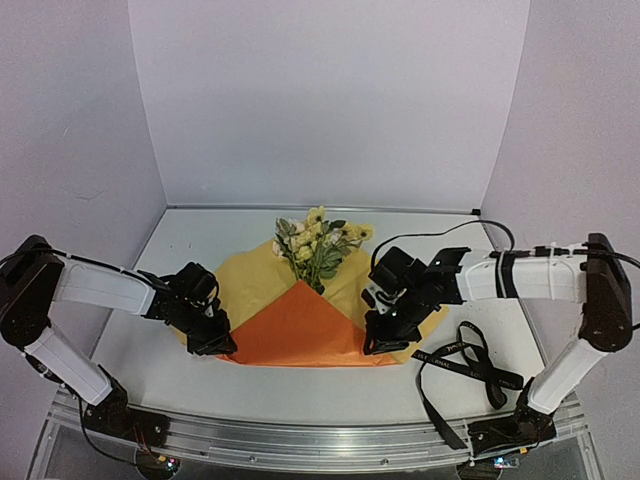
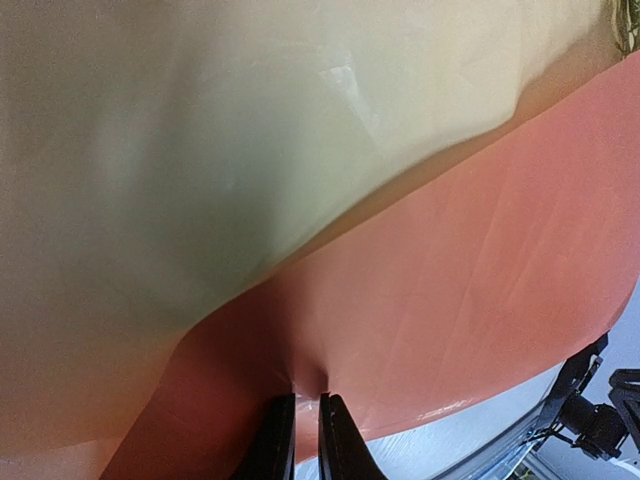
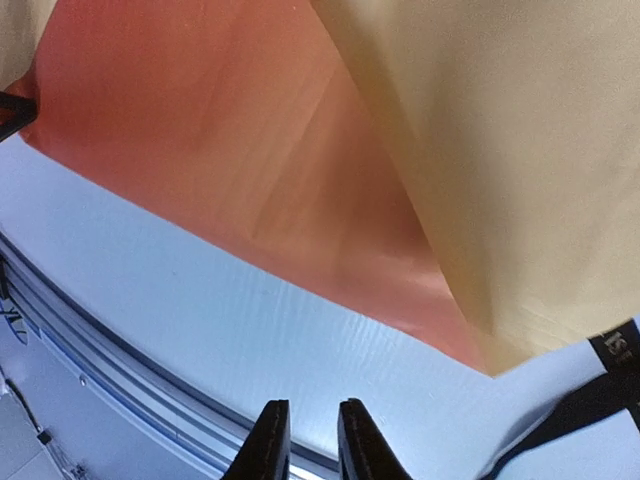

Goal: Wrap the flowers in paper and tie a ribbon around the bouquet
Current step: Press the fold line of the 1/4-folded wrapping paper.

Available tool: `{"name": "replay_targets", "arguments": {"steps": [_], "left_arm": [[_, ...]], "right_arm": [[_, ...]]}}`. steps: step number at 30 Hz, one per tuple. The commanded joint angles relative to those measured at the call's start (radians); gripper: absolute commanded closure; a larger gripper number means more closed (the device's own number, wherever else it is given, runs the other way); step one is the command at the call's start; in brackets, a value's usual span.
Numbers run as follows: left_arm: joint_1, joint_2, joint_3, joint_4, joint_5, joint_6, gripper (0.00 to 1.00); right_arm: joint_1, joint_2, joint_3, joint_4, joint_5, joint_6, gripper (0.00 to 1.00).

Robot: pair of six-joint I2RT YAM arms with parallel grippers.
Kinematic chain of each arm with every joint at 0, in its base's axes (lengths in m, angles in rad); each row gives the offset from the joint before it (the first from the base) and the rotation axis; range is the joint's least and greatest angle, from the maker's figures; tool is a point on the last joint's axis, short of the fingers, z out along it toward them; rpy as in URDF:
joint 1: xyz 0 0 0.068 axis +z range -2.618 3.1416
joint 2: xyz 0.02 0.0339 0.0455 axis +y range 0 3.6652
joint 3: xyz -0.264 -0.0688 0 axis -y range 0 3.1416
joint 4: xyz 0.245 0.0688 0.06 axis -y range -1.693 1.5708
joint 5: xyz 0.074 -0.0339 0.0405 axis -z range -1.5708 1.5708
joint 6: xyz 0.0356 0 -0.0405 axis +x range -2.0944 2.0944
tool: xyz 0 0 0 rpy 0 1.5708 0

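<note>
On the table, thin, easily creased orange paper lies folded over the stems of the flowers, its near-left edge pinched by the left tool; the right tool, slightly parted and empty, hovers beside the near-right corner, the likeliest hold

Ribbon: small pale lettering along it, too small to read in the top view. The right wrist view catches a few pale capitals on it at the frame edge, cut off, possibly "IS". No other text is legible.
</note>
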Motion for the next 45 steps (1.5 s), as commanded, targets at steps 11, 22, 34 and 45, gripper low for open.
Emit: {"name": "replay_targets", "arguments": {"steps": [11, 22, 34, 45], "left_arm": [[-0.001, 0.009, 0.034, -0.028, -0.020, 0.027, 0.89], [-0.001, -0.010, 0.031, -0.049, -0.034, 0.037, 0.88], [-0.091, -0.047, 0.130, -0.085, -0.043, 0.077, 0.73], [-0.105, -0.047, -0.012, -0.067, -0.110, 0.000, 0.75]], "right_arm": [[0.014, 0.132, -0.126, 0.333, 0.115, 0.201, 0.88], [0.013, 0.071, -0.278, 0.367, 0.176, 0.235, 0.89], [0.014, 0.110, -0.266, 0.378, 0.166, 0.250, 0.88], [0.014, 0.141, -0.256, 0.378, 0.155, 0.259, 0.88]]}}
